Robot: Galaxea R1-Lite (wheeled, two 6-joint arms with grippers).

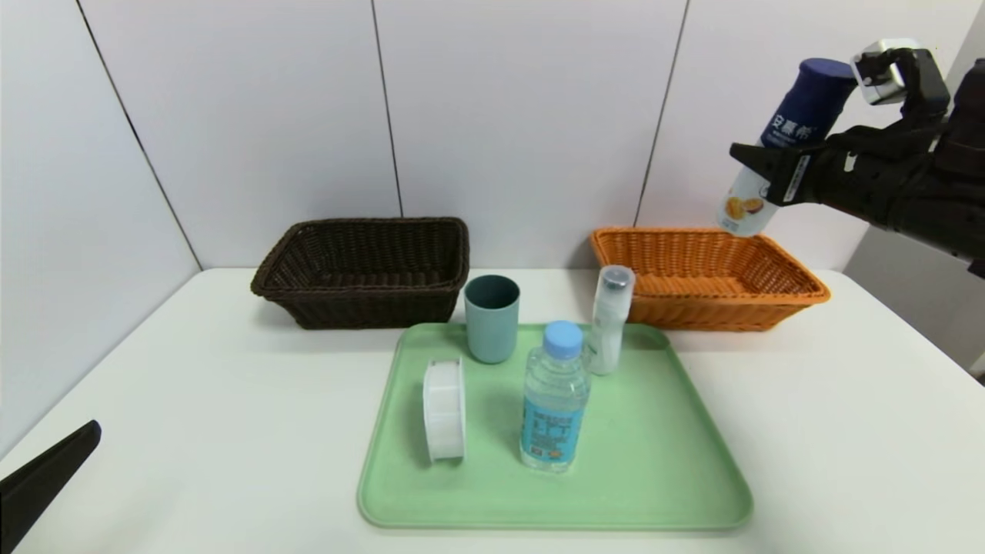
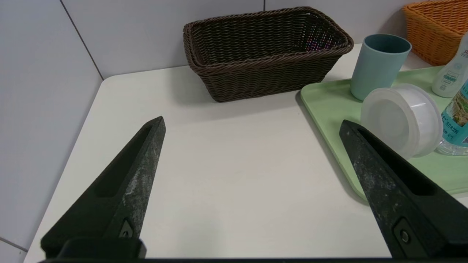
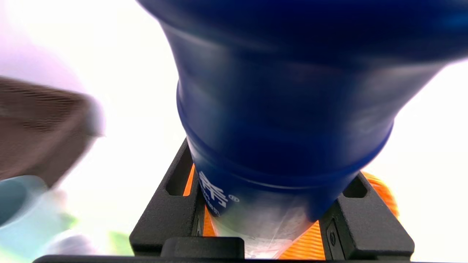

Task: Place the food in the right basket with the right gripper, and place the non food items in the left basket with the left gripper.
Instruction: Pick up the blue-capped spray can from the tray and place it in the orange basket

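My right gripper [image 1: 769, 173] is shut on the tall white bottle with navy cap [image 1: 793, 123], holding it tilted high above the orange basket [image 1: 800, 288]; the navy cap [image 3: 285, 91] fills the right wrist view. On the green tray [image 1: 654, 462] stand the clear water bottle [image 1: 554, 400], the teal-grey cup [image 1: 492, 319], the round white case [image 1: 445, 409] on its edge, and the slim small white bottle [image 1: 610, 319]. The dark brown basket [image 1: 362, 269] is empty. My left gripper [image 2: 252, 124] is open over bare table, left of the tray.
White wall panels stand close behind both baskets. The brown basket [image 2: 267, 51] lies ahead of my left gripper, with the cup [image 2: 378, 64] and white case [image 2: 400, 117] beside its right finger. Bare table lies at the front left and right.
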